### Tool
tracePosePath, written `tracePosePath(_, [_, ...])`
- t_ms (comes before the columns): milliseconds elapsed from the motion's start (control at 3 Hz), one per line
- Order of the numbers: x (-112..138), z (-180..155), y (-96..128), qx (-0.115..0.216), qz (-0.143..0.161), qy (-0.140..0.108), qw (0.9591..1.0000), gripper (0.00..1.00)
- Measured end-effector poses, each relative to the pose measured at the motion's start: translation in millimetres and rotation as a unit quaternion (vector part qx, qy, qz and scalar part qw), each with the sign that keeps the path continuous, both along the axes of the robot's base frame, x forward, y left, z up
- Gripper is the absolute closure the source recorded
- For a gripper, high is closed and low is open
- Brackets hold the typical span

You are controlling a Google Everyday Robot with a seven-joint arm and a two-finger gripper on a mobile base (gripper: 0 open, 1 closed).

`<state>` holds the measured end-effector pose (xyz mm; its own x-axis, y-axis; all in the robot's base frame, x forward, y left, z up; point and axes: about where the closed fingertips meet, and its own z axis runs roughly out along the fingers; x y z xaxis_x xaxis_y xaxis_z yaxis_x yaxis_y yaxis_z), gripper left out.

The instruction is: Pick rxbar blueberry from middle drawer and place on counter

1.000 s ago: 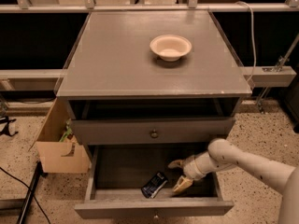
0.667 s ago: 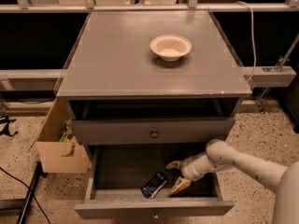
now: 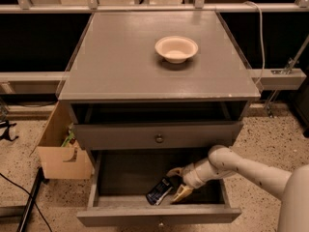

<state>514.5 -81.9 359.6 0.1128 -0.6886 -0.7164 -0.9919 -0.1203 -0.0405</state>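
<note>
The rxbar blueberry (image 3: 159,191), a small dark blue-black bar with pale lettering, lies on the floor of the open middle drawer (image 3: 120,178), near its front. My gripper (image 3: 175,183) reaches into the drawer from the right on a white arm, with one yellowish finger behind the bar's right end and the other in front of it. The fingers (image 3: 183,193) are spread around that end and have not closed on it. The counter (image 3: 120,57) is the broad grey cabinet top above.
A white bowl (image 3: 176,48) sits on the counter toward the back right. The upper drawer with a round knob (image 3: 159,138) is shut just above my arm. An open cardboard box (image 3: 60,151) stands on the floor left of the cabinet, with cables beside it.
My arm has slid a little left inside the drawer, bringing the fingers closer around the bar's right end. The bar has not moved.
</note>
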Motion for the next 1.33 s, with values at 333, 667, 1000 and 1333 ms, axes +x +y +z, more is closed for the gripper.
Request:
tracePosePath(333, [-4.2,3.9,3.6,0.0,-0.005,-0.011,0.9999,0.32])
tracePosePath(667, [-7.4,7.1,5.8,0.002,-0.012,-0.016,0.9998,0.31])
tracePosePath(1000, [-7.8,7.3,7.3,0.003,-0.015,-0.015,0.9998,0.29])
tracePosePath(1333, [-5.7,6.6,9.6,0.0,-0.021,-0.005,0.9998,0.27])
